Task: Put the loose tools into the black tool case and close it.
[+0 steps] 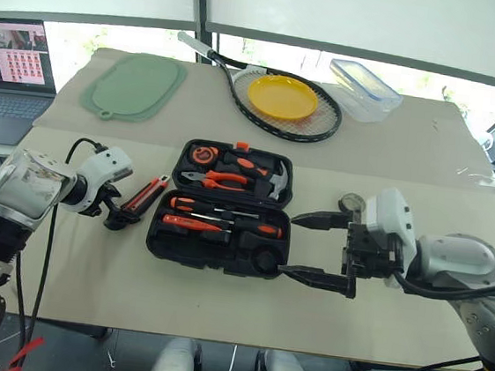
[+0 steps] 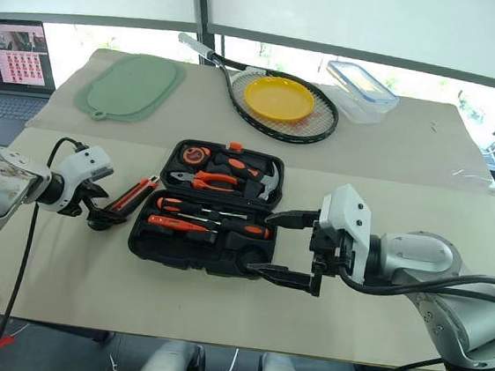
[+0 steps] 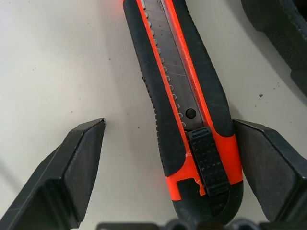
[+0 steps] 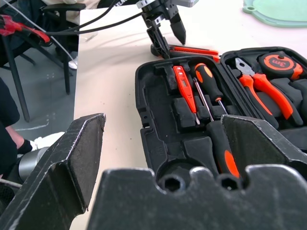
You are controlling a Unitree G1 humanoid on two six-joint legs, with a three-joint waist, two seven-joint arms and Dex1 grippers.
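Left gripper [image 1: 118, 218]: spread wide astride the utility knife [image 3: 189, 105], perhaps touching one finger; black tool case [image 1: 224, 208]: lid up, just beyond; right gripper [image 1: 312, 247]: wide, empty, at the case's other side.

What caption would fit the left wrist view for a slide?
Open left gripper straddling the orange-black utility knife on the table, fingers not yet closed.

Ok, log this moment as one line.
left gripper: open, straddling knife on table | right gripper: open, beside case | case: open | tape roll: loose
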